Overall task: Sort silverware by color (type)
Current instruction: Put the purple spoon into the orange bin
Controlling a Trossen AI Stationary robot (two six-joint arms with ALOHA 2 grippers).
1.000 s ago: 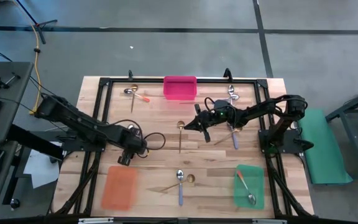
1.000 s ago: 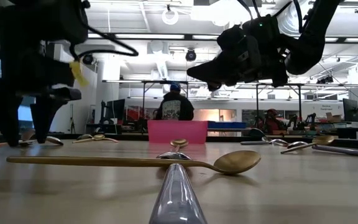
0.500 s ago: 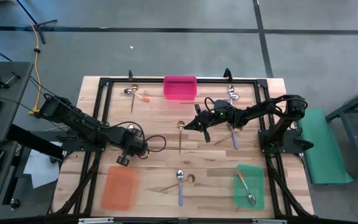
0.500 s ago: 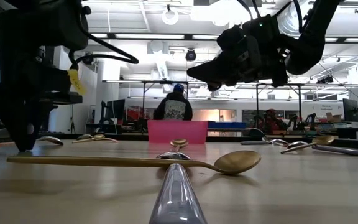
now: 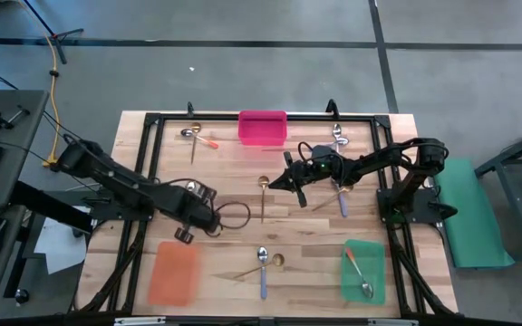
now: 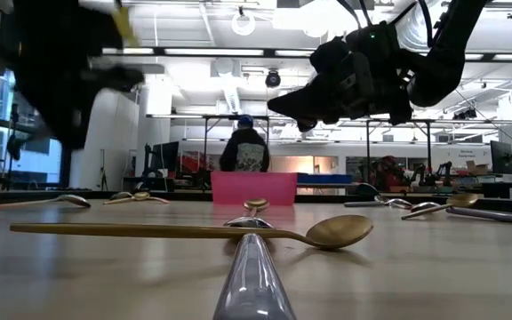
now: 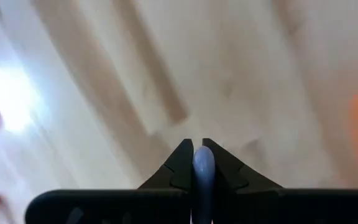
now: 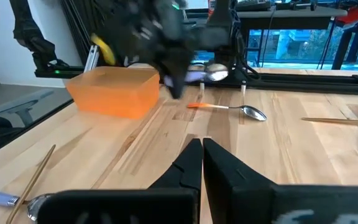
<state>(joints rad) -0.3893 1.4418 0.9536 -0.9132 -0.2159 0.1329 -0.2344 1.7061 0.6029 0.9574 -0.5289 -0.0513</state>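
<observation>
My left gripper hangs above the table's left half, just beyond the orange tray, shut on a spoon with a purple-blue handle. The right wrist view shows that spoon blurred in the air. My right gripper waits shut above the table's middle, beside a gold spoon. Flat on the wood lie a purple-handled spoon crossed by a gold one near the front, and an orange-handled spoon and a gold one at the far left. Two more spoons lie at the far right. My left gripper pinches the purple-blue handle between its two fingers; the handle's rounded end shows between the fingertips. The fingers come from above, pointing steeply down. The spoon is lifted clear of the table and sticks out sideways from the fingers.
A pink tray stands at the far edge's middle. A green tray at the near right holds an orange-handled spoon. Another purple-handled spoon lies under my right arm. A person stands in the room beyond the table.
My left gripper stood open at the tabletop, shut there, then rose, turning a little, with the purple-handled spoon lifted clear. My right arm has kept still.
</observation>
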